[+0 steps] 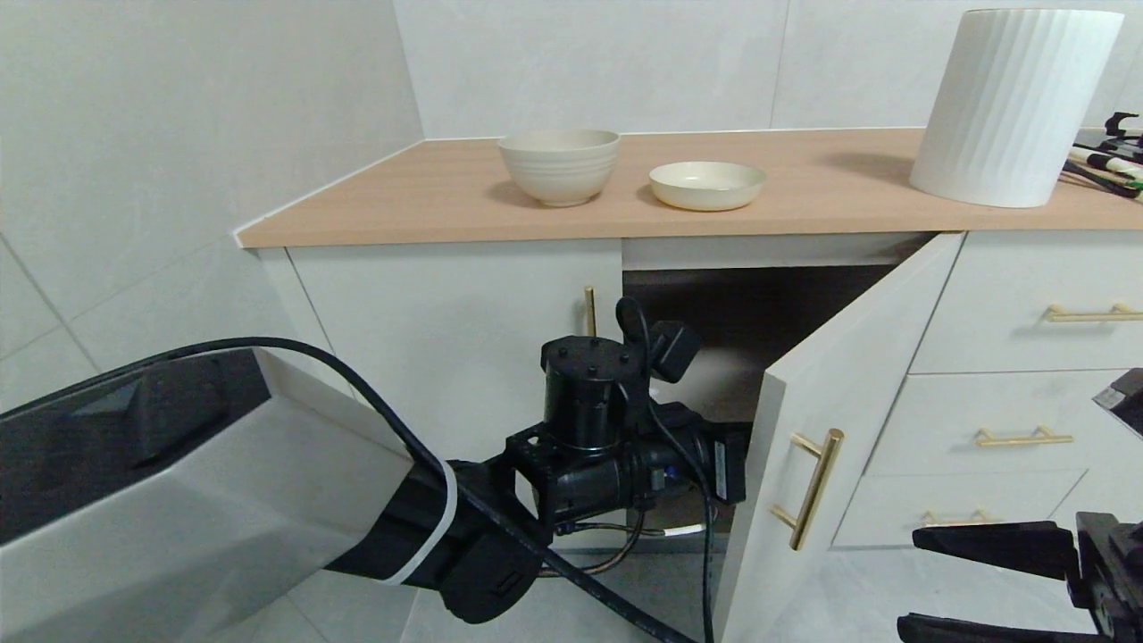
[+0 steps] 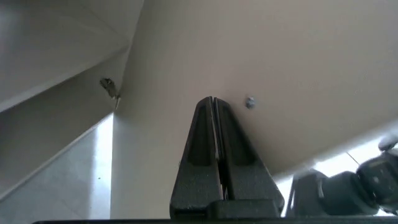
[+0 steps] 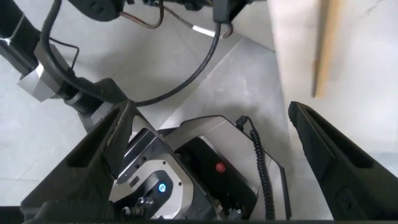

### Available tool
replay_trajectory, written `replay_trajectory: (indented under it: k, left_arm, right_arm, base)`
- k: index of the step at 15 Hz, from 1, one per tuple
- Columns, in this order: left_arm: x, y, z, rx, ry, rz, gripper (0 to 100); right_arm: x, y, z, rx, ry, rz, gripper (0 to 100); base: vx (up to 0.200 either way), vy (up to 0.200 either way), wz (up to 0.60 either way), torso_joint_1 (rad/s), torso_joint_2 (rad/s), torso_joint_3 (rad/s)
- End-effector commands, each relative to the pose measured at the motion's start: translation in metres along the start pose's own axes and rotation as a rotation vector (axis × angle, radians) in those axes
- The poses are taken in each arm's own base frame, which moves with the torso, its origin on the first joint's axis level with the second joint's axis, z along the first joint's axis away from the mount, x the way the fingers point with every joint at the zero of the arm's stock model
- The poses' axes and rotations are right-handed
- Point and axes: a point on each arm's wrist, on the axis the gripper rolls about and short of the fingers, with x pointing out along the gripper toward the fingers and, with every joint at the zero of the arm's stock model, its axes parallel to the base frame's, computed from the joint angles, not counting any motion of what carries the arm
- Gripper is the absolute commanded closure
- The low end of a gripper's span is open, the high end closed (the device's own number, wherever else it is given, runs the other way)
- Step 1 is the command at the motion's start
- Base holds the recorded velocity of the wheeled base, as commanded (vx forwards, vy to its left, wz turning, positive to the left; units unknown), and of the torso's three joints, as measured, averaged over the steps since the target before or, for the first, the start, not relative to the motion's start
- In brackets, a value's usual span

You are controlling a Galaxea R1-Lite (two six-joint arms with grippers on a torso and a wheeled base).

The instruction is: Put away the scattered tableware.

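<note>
Resting on the wooden countertop (image 1: 402,201), the cream ribbed bowl (image 1: 560,165) stood upright toward the head view's 12 o'clock. The shallow dish (image 1: 706,185) sat just beside it at its 3 o'clock, the two not touching. Neither was in any grip.

The left arm stretched low from the 8 o'clock corner toward the middle of the head view. Its wrist was at the bowl's 6 o'clock, level with the dark cupboard opening (image 1: 741,313) under the countertop. In the left wrist view the left gripper (image 2: 212,106) had its two fingers pressed flat together with nothing between them, pointing at a pale panel (image 2: 298,56). The right gripper (image 1: 911,579) hung at the 4 o'clock corner, low before the drawers (image 1: 1027,304), its fingers spread wide and empty. The right wrist view showed the same wide gap above the tiled floor (image 3: 242,68).

The cabinet door (image 1: 830,420) at the dish's 5 o'clock stood swung open, its gold bar handle (image 1: 808,489) upright. The neighbouring door (image 1: 446,330), at the bowl's 7 o'clock, was closed. A tall white fluted container (image 1: 1013,107) stood on the countertop at the dish's 2 o'clock, well apart, with some pens (image 1: 1103,161) at its 3 o'clock. Pale tiles covered the walls (image 1: 179,134).
</note>
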Motion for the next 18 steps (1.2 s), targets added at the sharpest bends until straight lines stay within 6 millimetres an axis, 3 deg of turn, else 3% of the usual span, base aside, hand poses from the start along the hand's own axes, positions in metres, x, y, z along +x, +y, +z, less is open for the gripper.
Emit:
replay_trajectory:
  k: [1, 4, 8, 12, 14, 15, 16, 18]
  left_arm:
    - [0.002, -0.003, 0.003, 0.005, -0.009, -0.011, 100]
    - [0.013, -0.001, 0.009, 0.0, -0.012, 0.025, 100]
    - [0.025, -0.022, 0.003, 0.01, -0.018, 0.037, 100]
    - [0.037, -0.058, -0.011, 0.023, 0.01, 0.023, 100]
    - [0.027, -0.101, -0.012, 0.041, 0.012, -0.102, 100]
    - [0.02, -0.109, -0.014, 0.043, 0.04, -0.156, 100]
    - [0.016, -0.108, -0.015, 0.044, 0.06, -0.179, 100]
    - [0.013, -0.077, -0.007, 0.028, 0.043, -0.098, 100]
  right_arm:
    - [0.001, 0.001, -0.001, -0.002, 0.006, 0.006, 0]
    - [0.001, 0.001, -0.001, -0.004, 0.005, 0.011, 0]
    - [-0.005, 0.007, -0.001, -0.022, -0.015, 0.038, 0]
    - [-0.013, 0.013, -0.001, -0.041, -0.032, 0.079, 0]
    - [-0.025, 0.02, -0.003, -0.065, -0.059, 0.145, 0]
    - [-0.029, 0.022, -0.004, -0.071, -0.064, 0.181, 0]
    - [-0.03, 0.022, -0.005, -0.074, -0.064, 0.197, 0]
    - [-0.03, 0.022, -0.004, -0.075, -0.066, 0.198, 0]
  base:
    - [0.0, 0.0, 0.0, 0.0, 0.0, 0.0]
    - [0.0, 0.0, 0.0, 0.0, 0.0, 0.0]
    - [0.0, 0.0, 0.0, 0.0, 0.0, 0.0]
    - [0.0, 0.0, 0.0, 0.0, 0.0, 0.0]
    - [0.0, 0.0, 0.0, 0.0, 0.0, 0.0]
    - [0.0, 0.0, 0.0, 0.0, 0.0, 0.0]
    - [0.0, 0.0, 0.0, 0.0, 0.0, 0.0]
    - [0.0, 0.0, 0.0, 0.0, 0.0, 0.0]
